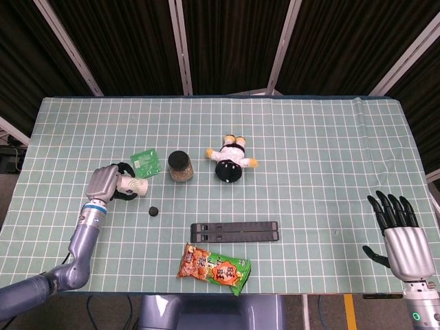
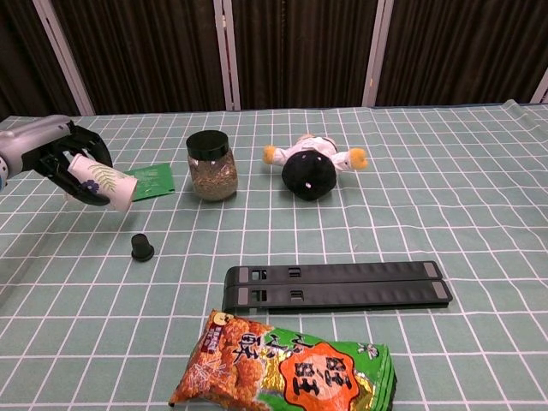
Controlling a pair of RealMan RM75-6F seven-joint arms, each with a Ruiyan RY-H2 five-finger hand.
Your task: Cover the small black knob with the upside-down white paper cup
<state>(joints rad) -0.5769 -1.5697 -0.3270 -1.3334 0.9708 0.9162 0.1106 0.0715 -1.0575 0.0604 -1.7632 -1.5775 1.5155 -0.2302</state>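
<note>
The knob [image 1: 154, 211] [image 2: 141, 248] sits on the checked tablecloth [image 1: 309, 151] [image 2: 479, 223], nothing touching it. Above and left of it, the left hand [image 1: 106, 183] [image 2: 53, 158] grips the paper cup [image 1: 132, 185] [image 2: 103, 181], tipped sideways off the cloth. A green card [image 1: 145, 162] [image 2: 150, 181] and a jar [image 1: 180, 166] [image 2: 210, 165] stand just behind; a doll [image 1: 231, 159] [image 2: 312, 168], black bars [image 1: 235, 231] [image 2: 336, 285] and a snack bag [image 1: 214, 268] [image 2: 287, 366] lie farther off. The right hand [image 1: 403, 240] hangs empty, fingers spread.

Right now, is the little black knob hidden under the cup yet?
Not yet. Done: the left hand has picked up the white paper cup with a leaf print and holds it tilted above the table. Left: the small black knob sits uncovered on the green checked cloth; the cup must come down over it. The right hand is idle.
</note>
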